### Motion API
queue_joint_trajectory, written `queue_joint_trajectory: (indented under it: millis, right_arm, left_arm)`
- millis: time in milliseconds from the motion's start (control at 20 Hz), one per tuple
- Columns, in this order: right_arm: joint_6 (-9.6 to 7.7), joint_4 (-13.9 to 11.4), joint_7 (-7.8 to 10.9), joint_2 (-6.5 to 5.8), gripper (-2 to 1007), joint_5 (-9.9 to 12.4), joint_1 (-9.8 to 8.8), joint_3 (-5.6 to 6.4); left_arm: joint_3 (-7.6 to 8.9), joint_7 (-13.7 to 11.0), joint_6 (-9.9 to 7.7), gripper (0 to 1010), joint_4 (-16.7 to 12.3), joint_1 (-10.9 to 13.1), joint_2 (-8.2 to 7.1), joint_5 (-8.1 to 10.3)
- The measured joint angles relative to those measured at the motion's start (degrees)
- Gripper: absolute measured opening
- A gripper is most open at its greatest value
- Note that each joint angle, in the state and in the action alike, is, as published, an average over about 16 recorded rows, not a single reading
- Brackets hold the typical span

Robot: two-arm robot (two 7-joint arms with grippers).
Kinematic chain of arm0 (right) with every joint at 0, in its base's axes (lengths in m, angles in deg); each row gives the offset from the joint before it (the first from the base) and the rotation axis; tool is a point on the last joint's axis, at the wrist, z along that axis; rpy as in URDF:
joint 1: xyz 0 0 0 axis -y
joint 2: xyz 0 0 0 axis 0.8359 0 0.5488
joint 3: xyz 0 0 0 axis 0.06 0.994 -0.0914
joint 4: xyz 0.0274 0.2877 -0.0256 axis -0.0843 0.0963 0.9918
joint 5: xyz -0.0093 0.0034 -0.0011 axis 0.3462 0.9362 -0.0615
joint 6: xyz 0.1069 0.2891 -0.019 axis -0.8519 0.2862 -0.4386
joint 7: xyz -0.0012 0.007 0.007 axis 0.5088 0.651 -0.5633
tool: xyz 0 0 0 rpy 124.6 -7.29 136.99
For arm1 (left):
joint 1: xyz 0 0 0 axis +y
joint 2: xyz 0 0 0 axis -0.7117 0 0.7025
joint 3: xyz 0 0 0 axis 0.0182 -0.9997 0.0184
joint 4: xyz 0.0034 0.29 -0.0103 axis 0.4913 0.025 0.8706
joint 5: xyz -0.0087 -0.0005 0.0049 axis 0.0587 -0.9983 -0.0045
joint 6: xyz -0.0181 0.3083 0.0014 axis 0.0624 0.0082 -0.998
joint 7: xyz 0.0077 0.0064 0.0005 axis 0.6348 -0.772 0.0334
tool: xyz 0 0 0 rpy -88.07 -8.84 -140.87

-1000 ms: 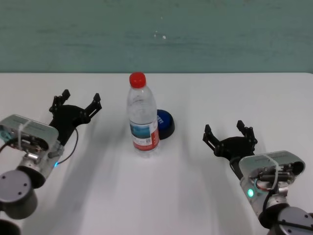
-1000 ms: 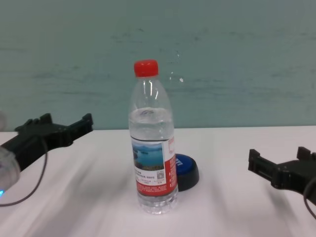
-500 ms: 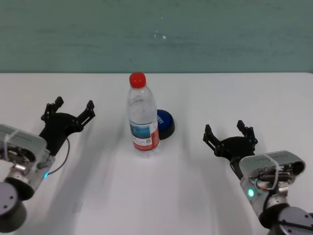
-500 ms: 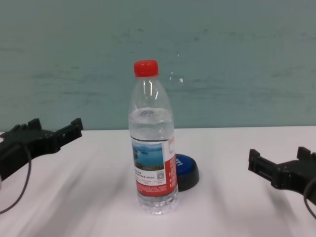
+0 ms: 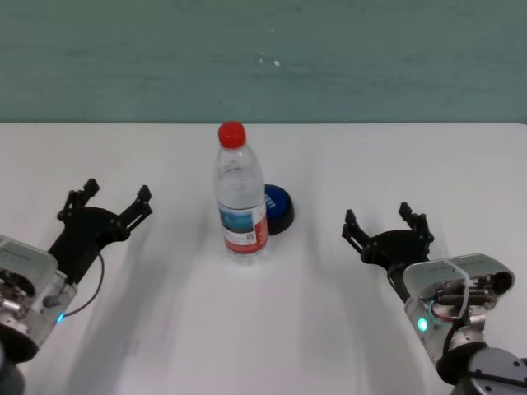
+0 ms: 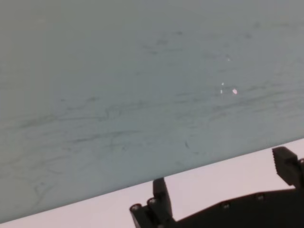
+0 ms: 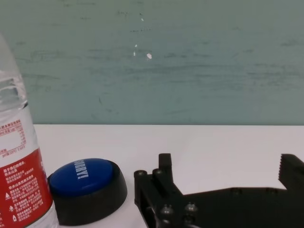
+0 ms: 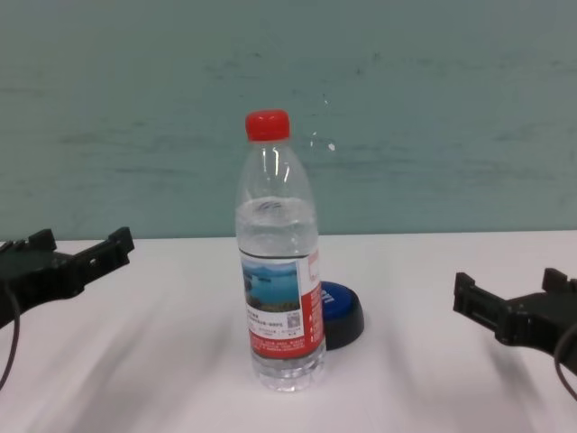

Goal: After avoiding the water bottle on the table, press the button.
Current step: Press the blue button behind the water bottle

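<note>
The water bottle [image 5: 241, 196] with its red cap stands upright in the middle of the white table [image 5: 272, 329]; the chest view shows the water bottle [image 8: 279, 262] just in front of the button [image 8: 344, 311]. That blue-domed button [image 5: 277, 208] sits right behind the bottle, slightly to its right, and appears close up as the button [image 7: 85, 185] in the right wrist view. My left gripper [image 5: 109, 197] is open, well left of the bottle, holding nothing. My right gripper [image 5: 385, 220] rests open to the right of the button, also with nothing in it.
A teal wall [image 5: 263, 58] runs behind the table's far edge. White tabletop stretches between each gripper and the bottle, and in front of the bottle.
My left gripper has pulled back toward me and to the left, away from the bottle. The right arm, the bottle and the button have not moved.
</note>
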Motion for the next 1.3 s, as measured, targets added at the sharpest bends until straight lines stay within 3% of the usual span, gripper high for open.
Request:
queue_joint_trajectory:
  millis: [600, 1300]
  right_arm:
    - [0.0, 0.0, 0.0, 0.0, 1004, 0.0, 0.0, 0.0]
    - [0.0, 0.0, 0.0, 0.0, 1004, 0.0, 0.0, 0.0]
  left_arm:
    - [-0.13, -1.02, -0.74, 1010, -5.47, 5.04, -1.75, 2.28]
    - [-0.61, -1.43, -0.67, 1010, -8.17, 7.57, -2.67, 3.58]
